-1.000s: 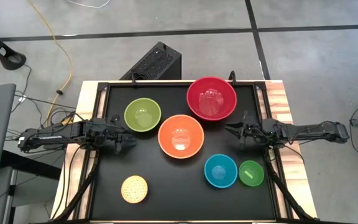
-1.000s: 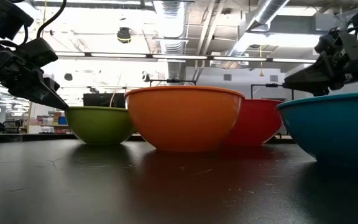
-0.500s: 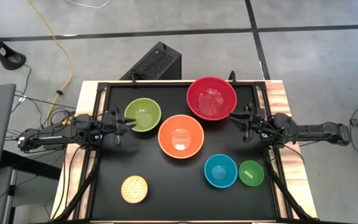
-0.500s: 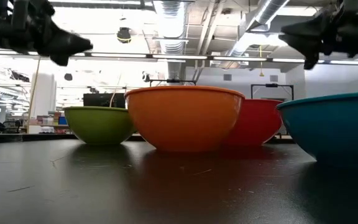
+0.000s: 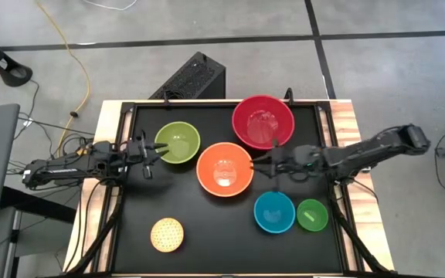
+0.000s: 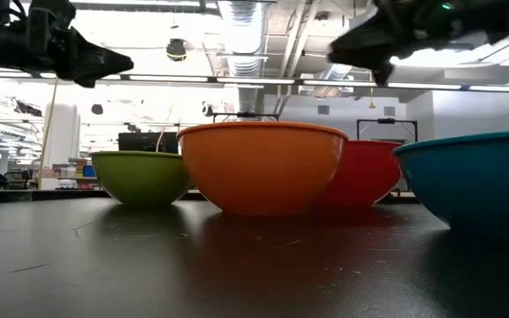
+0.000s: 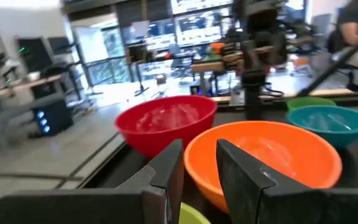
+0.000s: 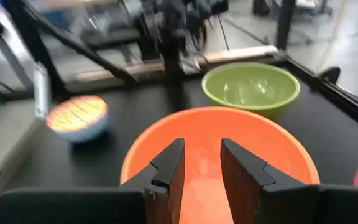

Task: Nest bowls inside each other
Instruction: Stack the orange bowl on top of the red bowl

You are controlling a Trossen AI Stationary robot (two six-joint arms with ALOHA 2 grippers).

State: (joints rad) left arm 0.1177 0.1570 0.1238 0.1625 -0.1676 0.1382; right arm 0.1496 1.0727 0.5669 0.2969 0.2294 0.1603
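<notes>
Six bowls stand apart, upright on the black table (image 5: 137,255): red (image 5: 263,121) at the far side, orange (image 5: 225,168) in the middle, lime green (image 5: 178,142) to its left, blue (image 5: 274,211) and small green (image 5: 312,215) near right, pale yellow (image 5: 167,235) near left. My left gripper (image 5: 154,152) hovers level and open at the lime green bowl's left rim. My right gripper (image 5: 259,167) hovers open and about level, above the orange bowl's right rim (image 8: 216,115). Nothing is between either pair of fingers.
A raised black frame (image 5: 207,104) edges the table, with wooden boards along both sides. A black box (image 5: 191,77) sits on the floor beyond the far edge. Bare table lies between the pale yellow and blue bowls.
My right gripper has risen and reached from the table's right edge toward the left, out to the orange bowl's right rim. My left gripper has tipped up from slanting down to about level, then kept still. The bowls have not moved.
</notes>
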